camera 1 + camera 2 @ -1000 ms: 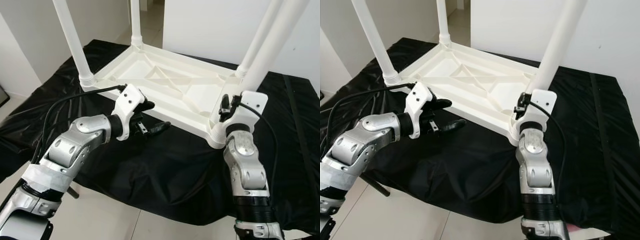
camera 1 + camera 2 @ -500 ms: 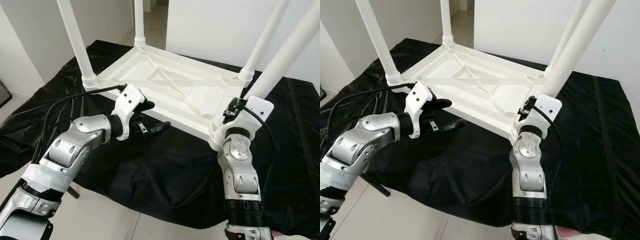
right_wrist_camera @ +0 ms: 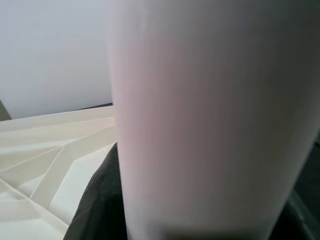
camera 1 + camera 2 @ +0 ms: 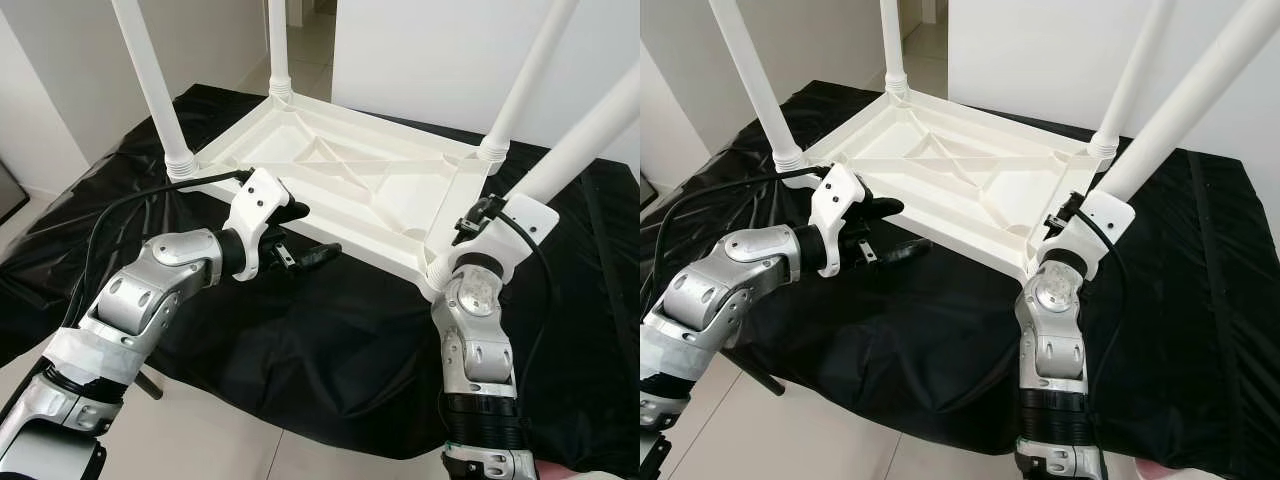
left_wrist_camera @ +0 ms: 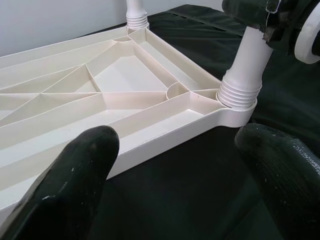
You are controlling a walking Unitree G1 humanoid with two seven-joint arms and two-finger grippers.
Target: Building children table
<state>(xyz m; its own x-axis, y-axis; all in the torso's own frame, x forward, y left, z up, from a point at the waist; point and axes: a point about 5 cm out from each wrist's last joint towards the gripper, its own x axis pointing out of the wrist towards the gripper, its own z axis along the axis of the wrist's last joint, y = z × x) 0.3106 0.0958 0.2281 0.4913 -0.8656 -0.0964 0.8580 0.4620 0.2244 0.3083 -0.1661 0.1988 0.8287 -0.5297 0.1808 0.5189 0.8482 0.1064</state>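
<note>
- Black cloth [image 4: 300, 340] covers the work surface; the white plastic table top [image 4: 340, 175] lies on it upside down, ribbed underside facing up.
- Three legs stand upright in their corner sockets: near-left leg [image 4: 150, 80], far-left leg [image 4: 277, 45], far-right leg [image 4: 525, 85].
- The fourth leg [image 4: 1195, 105] sits at the near-right corner and leans outward to the right, not plumb like the others. Its ribbed foot meets the corner socket [image 5: 239, 97].
- Right gripper [image 4: 1080, 225] is clamped around the base of this tilted leg; the right wrist view shows the white tube pressed close between the black fingers.
- Left gripper [image 4: 305, 235] hovers beside the near long edge of the table top, fingers [image 5: 75, 185] spread apart and holding nothing, one just over the rim, one over the cloth.
- Step in hand, as judged: seating the last leg in its socket.
- Next move likely calls for bringing the leg upright and pressing or twisting it home; the free gripper could brace the rim so the top does not slide.
- Whether the leg is fully seated cannot be told.
</note>
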